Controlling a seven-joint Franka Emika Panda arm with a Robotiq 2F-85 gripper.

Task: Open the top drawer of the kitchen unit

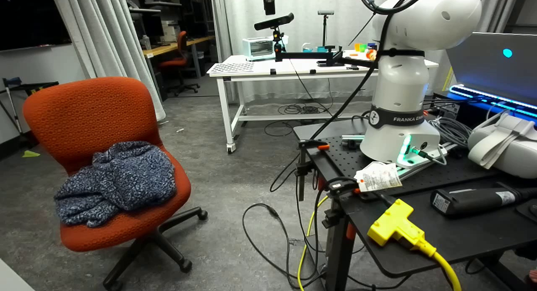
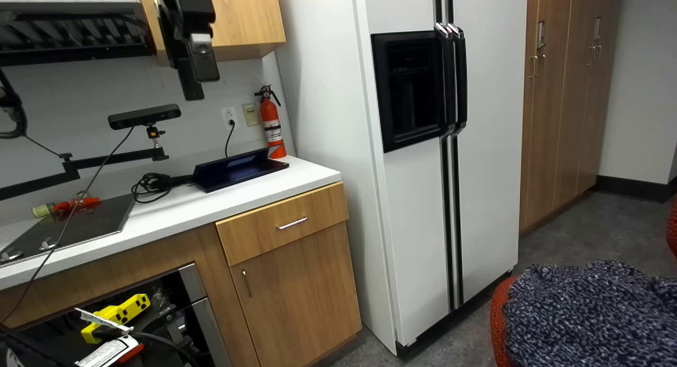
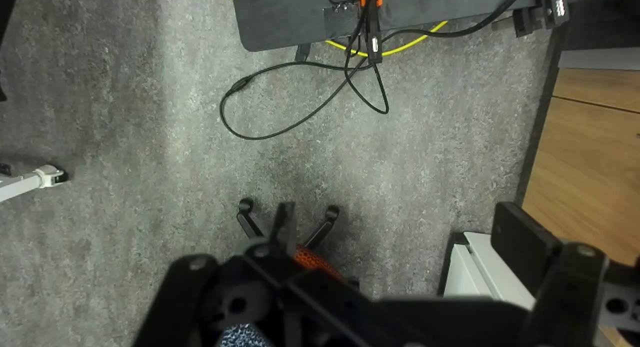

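The top drawer [image 2: 283, 222] shows in an exterior view as a wide wooden front with a silver bar handle [image 2: 292, 223]. It sits under the white counter and above a cabinet door [image 2: 299, 293]. Its front looks closed or nearly so, and its inside is hidden. My black gripper [image 2: 198, 89] hangs in the air above the counter in that view, apart from the handle. It also shows at the top of an exterior view [image 1: 269, 8]. In the wrist view my gripper [image 3: 400, 232] has its fingers wide apart with nothing between them. The drawer front is out of the wrist view.
A white fridge [image 2: 338, 145] stands beside the drawer. A dark tablet [image 2: 238, 168] and a fire extinguisher [image 2: 271, 124] are on the counter. A camera arm [image 2: 116, 158] reaches over it. An orange chair [image 1: 90, 119] with a dark sweater and loose cables [image 1: 268, 211] are on the floor.
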